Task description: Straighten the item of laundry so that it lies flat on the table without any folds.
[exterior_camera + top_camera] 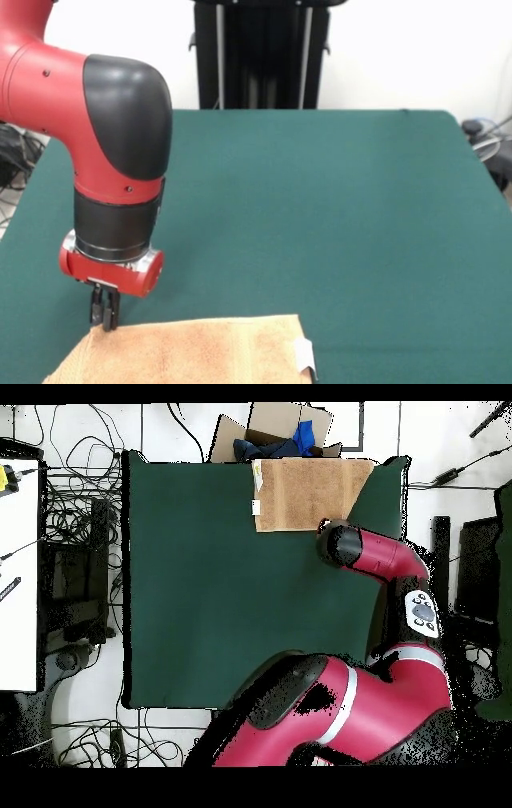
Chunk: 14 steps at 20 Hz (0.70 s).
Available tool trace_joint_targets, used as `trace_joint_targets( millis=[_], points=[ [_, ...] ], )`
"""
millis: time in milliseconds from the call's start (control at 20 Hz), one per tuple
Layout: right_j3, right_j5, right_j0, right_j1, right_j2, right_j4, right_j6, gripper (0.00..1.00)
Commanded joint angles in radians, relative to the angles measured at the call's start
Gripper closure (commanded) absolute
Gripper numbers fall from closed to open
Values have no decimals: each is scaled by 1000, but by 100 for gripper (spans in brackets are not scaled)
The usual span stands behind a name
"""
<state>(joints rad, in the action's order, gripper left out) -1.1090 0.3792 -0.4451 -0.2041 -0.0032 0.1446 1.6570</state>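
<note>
Room: white walls behind the robot's dark pedestal column (260, 52); the overhead view shows tangled cables (75, 514) on a pale tiled floor at its left, and a cardboard box (262, 429) with something blue inside, just past the table's far edge.
Surface: table (320, 208), dark green felt-like cloth, bare apart from the towel.
Arm: red and black arm (112, 144) comes down at the left of the front view, wrist pointing down at a slight tilt.
Gripper: gripper (104, 312) stands at the towel's back left corner, tips touching or just above the cloth; the fingers look close together, perhaps pinching the corner, but I cannot tell for sure from either view.
Towel: peach-orange towel (200, 352) lies at the table's near edge in the front view, partly cut off by the bottom of the picture; from overhead it reads as a near-rectangle that seems to reach the table edge.
Tags: white tags (305, 356) sit on the towel's right-hand edge.
Step in hand: my judgement is a corner pull to draw out slack.
How to do it well: grip only the top layer at the very corner, keep low to the felt, pull outward along the diagonal away from the tagged edge, slowly, so the felt's friction holds the rest.
Progress: mostly flat already; any remaining fold is hard to see.
Risk: lifting too high drags the whole towel, or it slips off the table edge.
</note>
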Motion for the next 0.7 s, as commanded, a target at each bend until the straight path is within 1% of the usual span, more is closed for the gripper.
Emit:
trace_joint_targets(
  millis=[50,150,200,250,300,350,550,700],
  points=[
    [-213,-8,4,-44,79,62,27,100],
    [-332,0,1,-130,76,71,22,100],
    [-375,-1,1,-159,73,71,29,100],
    [-451,-26,-4,-206,74,71,51,100],
    [-485,-23,-3,-227,70,69,59,100],
    [-536,-49,-5,-258,70,77,69,100],
    [-631,-110,-19,-303,81,94,75,100],
    [-673,-133,-11,-319,73,96,91,100]
  ],
)
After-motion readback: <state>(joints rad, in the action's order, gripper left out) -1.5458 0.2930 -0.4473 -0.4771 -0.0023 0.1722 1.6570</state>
